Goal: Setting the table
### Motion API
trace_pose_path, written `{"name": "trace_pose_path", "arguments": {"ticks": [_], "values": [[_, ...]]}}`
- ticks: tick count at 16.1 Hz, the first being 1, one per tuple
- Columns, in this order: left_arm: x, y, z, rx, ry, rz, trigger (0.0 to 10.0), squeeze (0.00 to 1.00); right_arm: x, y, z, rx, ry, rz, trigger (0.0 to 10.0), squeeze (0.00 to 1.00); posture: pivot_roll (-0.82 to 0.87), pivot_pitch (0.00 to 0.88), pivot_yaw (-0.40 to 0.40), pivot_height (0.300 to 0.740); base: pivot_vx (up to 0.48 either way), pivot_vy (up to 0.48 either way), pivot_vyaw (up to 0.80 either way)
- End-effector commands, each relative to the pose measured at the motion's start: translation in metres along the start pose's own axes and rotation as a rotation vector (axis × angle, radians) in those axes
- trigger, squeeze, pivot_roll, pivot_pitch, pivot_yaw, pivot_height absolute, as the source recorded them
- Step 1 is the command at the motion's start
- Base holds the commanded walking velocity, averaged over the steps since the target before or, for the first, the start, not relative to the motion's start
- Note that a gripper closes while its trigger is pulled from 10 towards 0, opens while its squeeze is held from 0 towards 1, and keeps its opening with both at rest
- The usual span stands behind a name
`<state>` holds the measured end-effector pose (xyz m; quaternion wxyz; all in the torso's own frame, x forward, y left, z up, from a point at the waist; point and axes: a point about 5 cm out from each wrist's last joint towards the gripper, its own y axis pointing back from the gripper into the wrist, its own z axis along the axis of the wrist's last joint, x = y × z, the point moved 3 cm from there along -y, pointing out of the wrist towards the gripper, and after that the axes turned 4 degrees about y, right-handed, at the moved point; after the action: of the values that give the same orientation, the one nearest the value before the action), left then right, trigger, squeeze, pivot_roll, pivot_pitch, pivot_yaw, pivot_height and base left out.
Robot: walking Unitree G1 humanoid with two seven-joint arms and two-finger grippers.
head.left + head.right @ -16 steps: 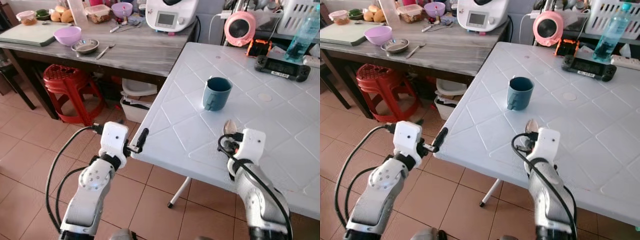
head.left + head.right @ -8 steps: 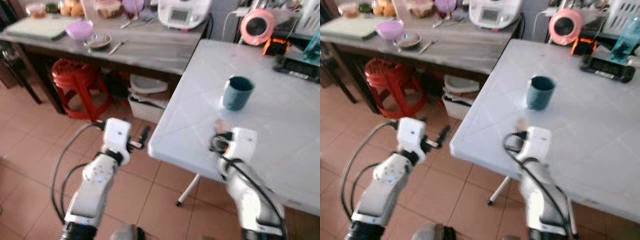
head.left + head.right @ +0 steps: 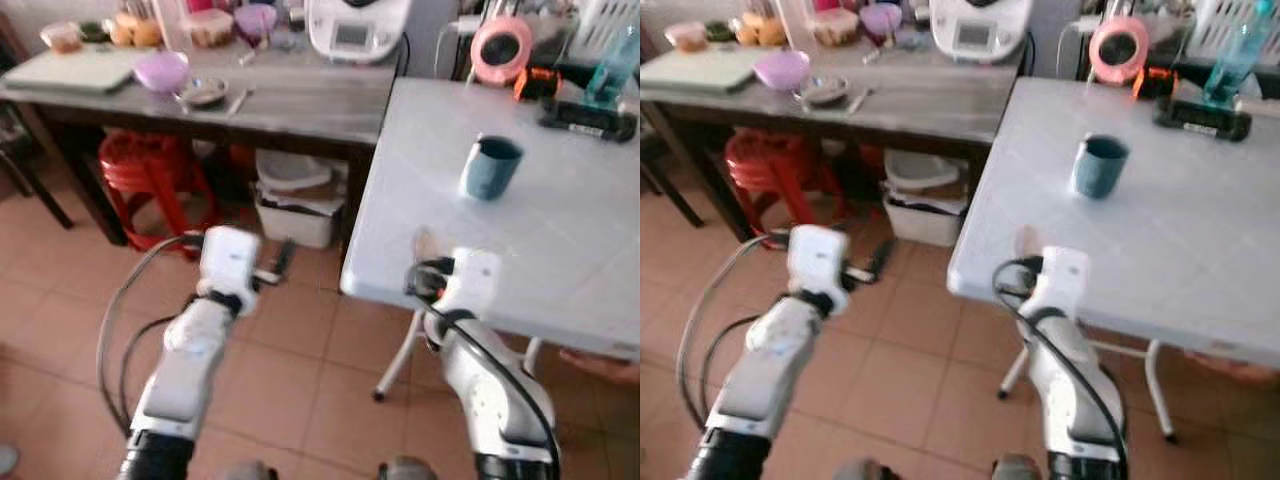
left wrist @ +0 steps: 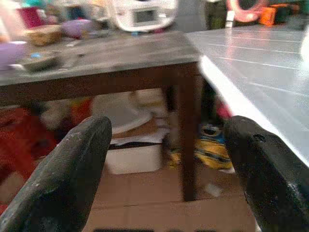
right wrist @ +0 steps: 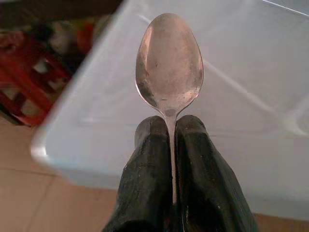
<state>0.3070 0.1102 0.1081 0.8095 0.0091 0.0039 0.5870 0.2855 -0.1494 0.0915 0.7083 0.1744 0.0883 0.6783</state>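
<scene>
White table (image 3: pixel 560 250), corner before you, with the blue mug (image 3: pixel 490 167) standing well in. Right gripper (image 5: pixel 170 140): fingers clamped on the spoon (image 5: pixel 169 63) handle, bowl poised above the table's edge; left gripper (image 4: pixel 159 159): fingers apart, idle over the floor. You are mid-carry by my reading; next, reach inward and lay the spoon beside the mug.

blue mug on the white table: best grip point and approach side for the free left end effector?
Grip the blue mug across its body, below the rim, coming in level from the table's near edge. It stands upright with its mouth open, and its handle seems to sit low on the left side, so stay off that side. The left end effector is open; the right end effector holds a spoon.
</scene>
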Motion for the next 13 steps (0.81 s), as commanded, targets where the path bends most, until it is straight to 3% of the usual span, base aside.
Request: {"name": "trace_pose_path", "arguments": {"ticks": [1,10,13], "values": [[-0.007,-0.005,0.007,-0.032,-0.010,-0.023,10.0,0.00,-0.007,-0.002,0.007,-0.037,0.000,-0.027,10.0,0.00,-0.07,0.000,0.048,0.740,0.307,0.371,0.00],[-0.009,-0.007,0.009,-0.062,-0.010,-0.029,10.0,0.00,-0.009,-0.007,0.022,-0.110,0.035,-0.024,10.0,0.00,-0.07,0.000,0.052,0.740,0.360,0.315,0.00],[-0.013,-0.008,0.010,-0.066,-0.004,-0.037,10.0,0.00,-0.007,-0.009,0.026,-0.127,0.056,-0.018,10.0,0.00,-0.07,0.000,0.050,0.740,0.437,0.000,0.00]]}}
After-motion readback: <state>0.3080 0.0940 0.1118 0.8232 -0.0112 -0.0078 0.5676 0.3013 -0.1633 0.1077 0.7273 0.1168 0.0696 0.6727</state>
